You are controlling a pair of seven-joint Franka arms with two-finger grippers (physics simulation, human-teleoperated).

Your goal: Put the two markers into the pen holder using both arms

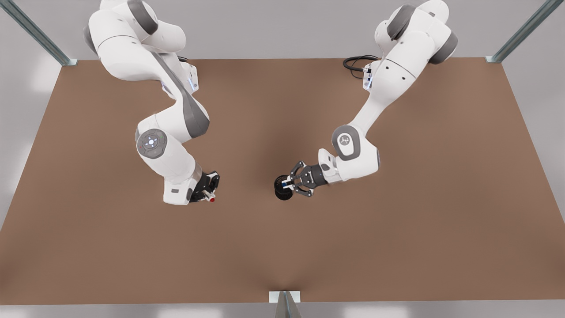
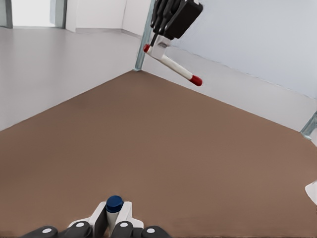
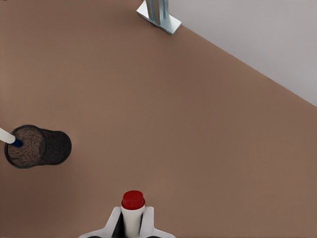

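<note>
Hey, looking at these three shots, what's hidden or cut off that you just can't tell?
- Blue marker: in the left wrist view the left tool covers most of its barrel; only the cap and a short piece of barrel show.
- Red marker: in the right wrist view the right tool hides its lower barrel.
- Pen holder: in the front view the left tool overlaps its rim, so whether the blue tip touches the bottom is unclear.

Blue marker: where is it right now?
The blue marker is held in the left gripper, centre of the front view, its tip over the pen holder.
</note>
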